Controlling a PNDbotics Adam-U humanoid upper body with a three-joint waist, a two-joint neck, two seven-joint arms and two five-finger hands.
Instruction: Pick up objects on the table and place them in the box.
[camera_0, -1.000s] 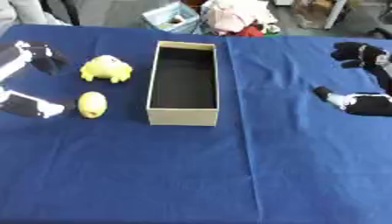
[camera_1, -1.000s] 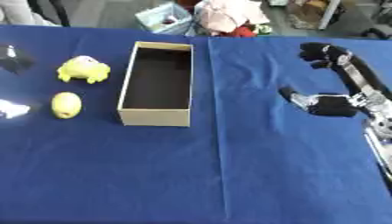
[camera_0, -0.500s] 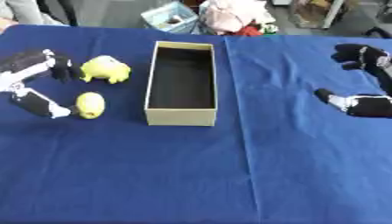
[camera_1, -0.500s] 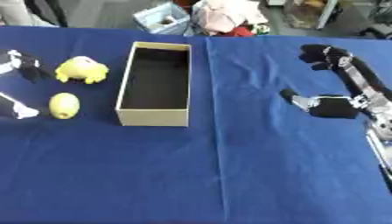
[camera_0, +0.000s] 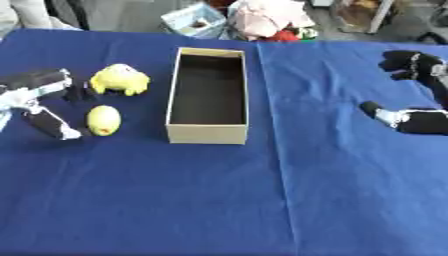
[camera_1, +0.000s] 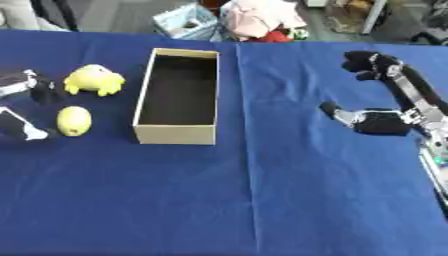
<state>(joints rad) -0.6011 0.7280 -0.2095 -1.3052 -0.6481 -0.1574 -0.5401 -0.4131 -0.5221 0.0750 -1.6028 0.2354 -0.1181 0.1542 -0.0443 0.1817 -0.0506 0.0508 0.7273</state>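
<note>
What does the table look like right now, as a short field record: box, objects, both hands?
box: cardboard box open, nothing visible inside, mid-table
objects: yellow toy and yellow lemon-shaped object, both on the blue cloth left of the box
left hand: left hand open beside the two yellow things, holding nothing
right hand: right hand open at the right side, away from the box
placed so far: none

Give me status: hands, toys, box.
Left hand open beside lemon, holding nothing. Right hand open, idle at right. Yellow toy and lemon on cloth, left of box. Box empty. Nothing blocking.
</note>
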